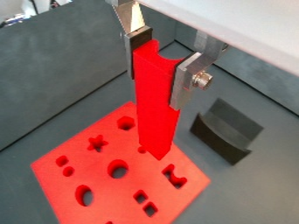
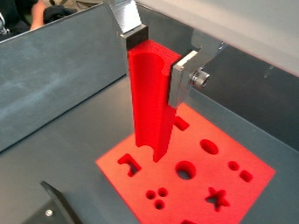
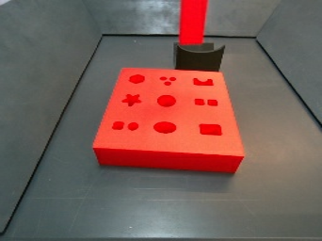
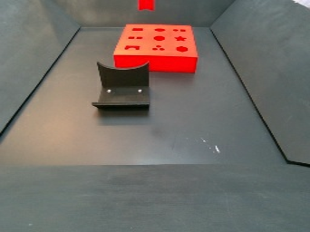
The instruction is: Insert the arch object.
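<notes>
My gripper [image 1: 163,61] is shut on the arch object [image 1: 156,105], a long slim bright red bar, near its notched upper end. The bar hangs upright, with its lower end above the red board with shaped holes [image 1: 91,171]. Both wrist views show the grip [image 2: 160,59], the bar [image 2: 149,101] and the board [image 2: 205,188]. In a side view the bar [image 3: 193,19] comes down from the upper edge, behind the board [image 3: 170,132]. In a side view only its tip [image 4: 147,4] shows beyond the board [image 4: 158,47]. The gripper itself is out of both side views.
The dark fixture with a curved notch [image 3: 199,55] stands on the floor beside the board, and it also shows in a side view [image 4: 122,86] and in a wrist view [image 1: 228,131]. Grey walls [image 3: 63,85] enclose the dark floor.
</notes>
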Tool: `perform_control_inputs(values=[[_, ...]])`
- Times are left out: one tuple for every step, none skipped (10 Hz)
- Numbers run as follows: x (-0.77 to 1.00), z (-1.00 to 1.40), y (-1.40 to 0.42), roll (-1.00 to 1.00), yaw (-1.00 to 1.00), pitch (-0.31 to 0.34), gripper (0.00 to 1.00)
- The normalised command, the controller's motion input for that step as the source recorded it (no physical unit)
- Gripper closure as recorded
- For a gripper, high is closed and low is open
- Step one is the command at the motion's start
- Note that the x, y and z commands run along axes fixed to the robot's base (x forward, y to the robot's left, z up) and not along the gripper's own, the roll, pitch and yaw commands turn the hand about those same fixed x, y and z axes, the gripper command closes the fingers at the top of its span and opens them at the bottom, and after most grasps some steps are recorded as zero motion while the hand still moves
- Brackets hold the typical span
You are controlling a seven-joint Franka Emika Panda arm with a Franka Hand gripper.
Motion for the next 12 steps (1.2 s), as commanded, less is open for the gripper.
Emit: perform_control_inputs(values=[[1.00, -0.01, 0.24, 0.05, -0.13, 0.000, 1.00], [1.00, -0.08, 0.23, 0.02, -0.14, 0.000, 1.00], [1.00, -0.23, 0.17, 0.03, -0.13, -0.020, 1.00], [1.00, -0.28, 0.13, 0.03, -0.15, -0.031, 1.00], [1.00, -0.31, 0.10, 0.02, -0.19, -0.054, 1.00], [0.80, -0.38, 0.04, 0.00, -0.34, -0.089, 1.00], [0.53, -0.30, 0.10, -0.09, -0.47, -0.084, 1.00], [0.44, -0.30, 0.11, -0.11, -0.45, -0.071, 1.00], [0.42, -0.30, 0.15, -0.10, -0.39, -0.039, 1.00], [0.16, -0.34, 0.07, -0.02, -0.08, -0.020, 1.00], [0.06, -0.33, 0.00, 0.00, 0.00, 0.000, 1.00], [0.07, -0.22, -0.09, 0.06, 0.17, 0.036, 1.00]])
